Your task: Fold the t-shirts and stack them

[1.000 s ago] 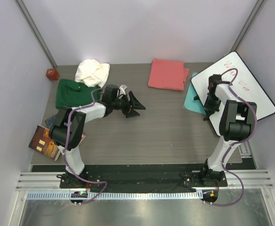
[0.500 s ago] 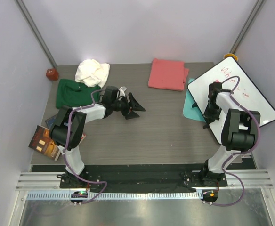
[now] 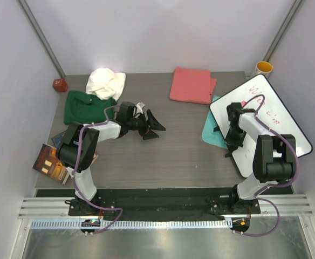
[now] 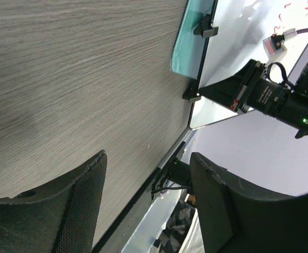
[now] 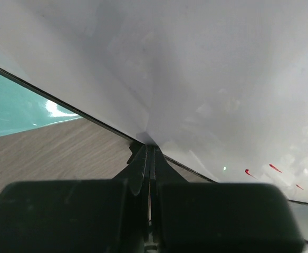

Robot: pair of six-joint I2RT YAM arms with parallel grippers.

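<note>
Flagging risks, big to small: whiteboard (image 3: pixel 293 132) lies skewed over the counter (image 3: pixel 184 151) right edge and looks to overhang it, so any push could tip it off or swing it. White t-shirt (image 3: pixel 106 82), crumpled in the far-left corner, touches the dark green t-shirt (image 3: pixel 84 108) just nearer along the left edge; grabbing one bunched likely drags the other. Coral-pink t-shirt (image 3: pixel 191 84) lies folded midway along the far edge, near the board's corner, and a swinging board could nudge it. Teal sheet (image 3: pixel 212 134) is partly under the board's left side and would slide with it. Yellow cup (image 3: pixel 264 68) at the far-right corner, just beside the board: easy knock-over. Left tool (image 3: pixel 154 129) spread wide, empty, mid-counter, well apart from every shirt. Right tool (image 5: pixel 150 150) pressed together, tips at the board's edge, nipping it.
</note>
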